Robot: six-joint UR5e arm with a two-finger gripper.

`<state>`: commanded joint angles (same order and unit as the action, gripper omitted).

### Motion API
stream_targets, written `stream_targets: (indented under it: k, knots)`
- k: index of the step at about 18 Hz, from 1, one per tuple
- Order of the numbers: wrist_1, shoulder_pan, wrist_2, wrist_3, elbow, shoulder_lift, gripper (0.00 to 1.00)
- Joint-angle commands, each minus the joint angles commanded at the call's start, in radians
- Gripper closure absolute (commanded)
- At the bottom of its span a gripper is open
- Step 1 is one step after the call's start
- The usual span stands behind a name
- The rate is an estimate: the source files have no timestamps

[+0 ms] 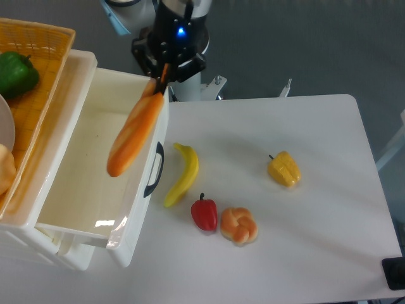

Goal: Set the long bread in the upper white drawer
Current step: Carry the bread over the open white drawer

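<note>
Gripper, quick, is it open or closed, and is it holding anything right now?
Gripper: closed on one end of the bread, which hangs tilted over the open drawer.

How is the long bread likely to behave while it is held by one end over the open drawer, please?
The long bread hangs straight from the gripper, pinched at its top end, so it is probably stiff, not floppy. Its glossy skin suggests it could slip between the fingers. With tapered ends and a round body, it would likely roll a little after landing in the upper white drawer.
</note>
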<state>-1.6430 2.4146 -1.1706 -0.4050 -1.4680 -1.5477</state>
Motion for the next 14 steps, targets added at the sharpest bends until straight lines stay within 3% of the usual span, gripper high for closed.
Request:
stream_targets:
  k: [6,14]
  knots:
    - [0.009,-0.049,-0.004,-0.002,-0.009,-0.049,1.00]
    - [0.046,-0.086,-0.006,-0.002,-0.029,-0.066,0.99]
